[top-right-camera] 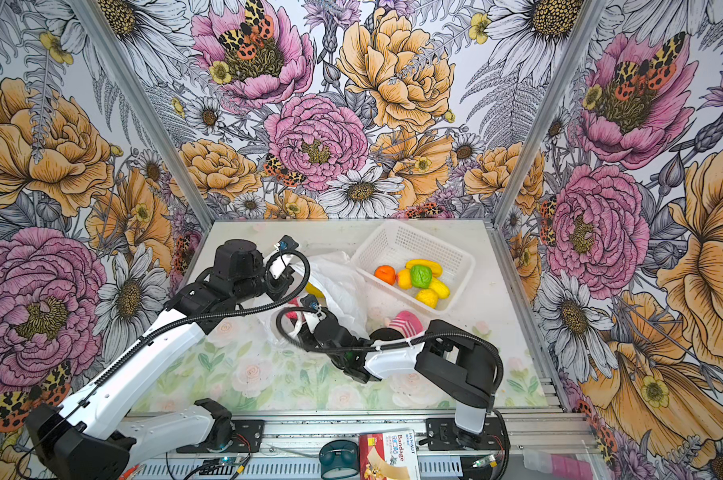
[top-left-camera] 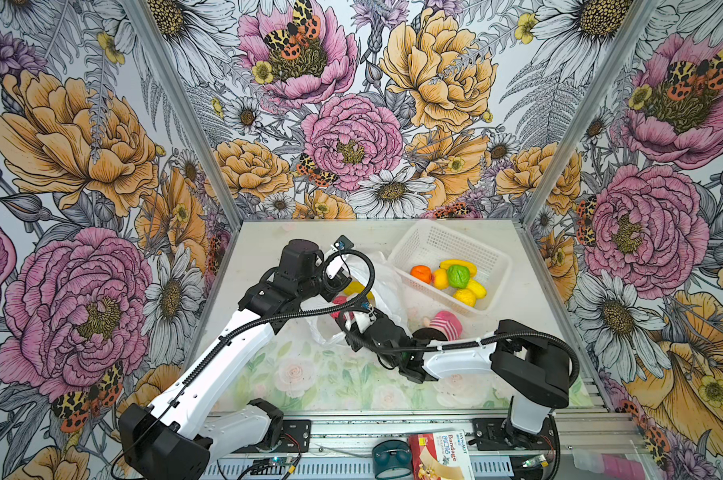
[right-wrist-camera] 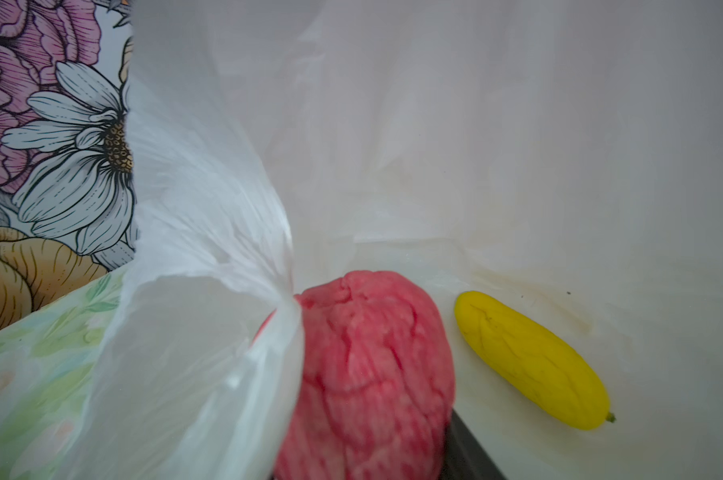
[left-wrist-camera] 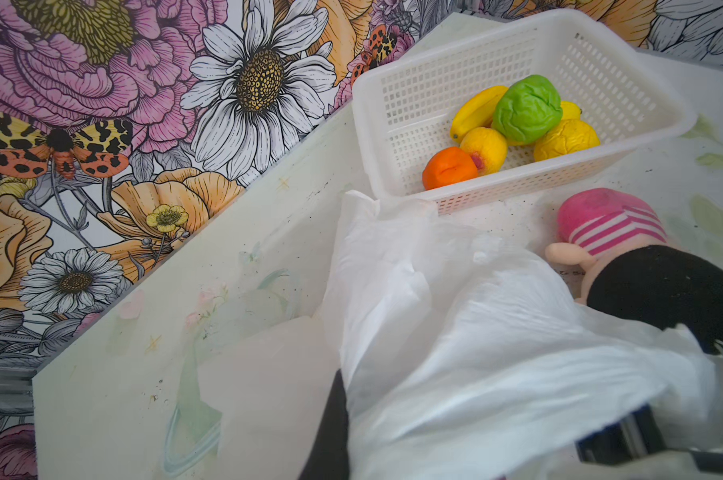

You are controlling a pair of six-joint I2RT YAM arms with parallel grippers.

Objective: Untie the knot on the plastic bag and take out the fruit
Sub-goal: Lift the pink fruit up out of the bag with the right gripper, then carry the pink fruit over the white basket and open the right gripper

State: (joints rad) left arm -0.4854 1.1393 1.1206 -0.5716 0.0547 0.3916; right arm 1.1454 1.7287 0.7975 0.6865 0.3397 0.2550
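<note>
Right end effector [top-left-camera: 343, 319]: inside the open mouth of the plastic bag [top-left-camera: 386, 286]. Only the right wrist view shows what it meets. The pink-red fruit [right-wrist-camera: 372, 374] fills the space between my jaws, with one dark finger [right-wrist-camera: 467, 449] just beside it. I cannot tell whether the jaws press on it or merely bracket it. That view alone shows the bag's interior, where a yellow oblong fruit [right-wrist-camera: 530, 361] lies on the film near the pink-red one, not touching it. In both top views these two are slivers of colour behind my arms.

Left end effector [top-left-camera: 342, 279]: closed, clamped on the bag's far rim, film raised off the desk [top-left-camera: 309, 374]. In the left wrist view the film drapes over it and hides the grip.

Bag: thin, crinkled, translucent white, sitting mid-desk between my arms, just beside the white basket [top-left-camera: 447, 241].

The left wrist view gives the basket's load best: an orange fruit [left-wrist-camera: 449, 168], a green fruit [left-wrist-camera: 526, 108] and yellow pieces. A pink-striped doll [top-left-camera: 445, 324] lies against the bag, near the basket.
</note>
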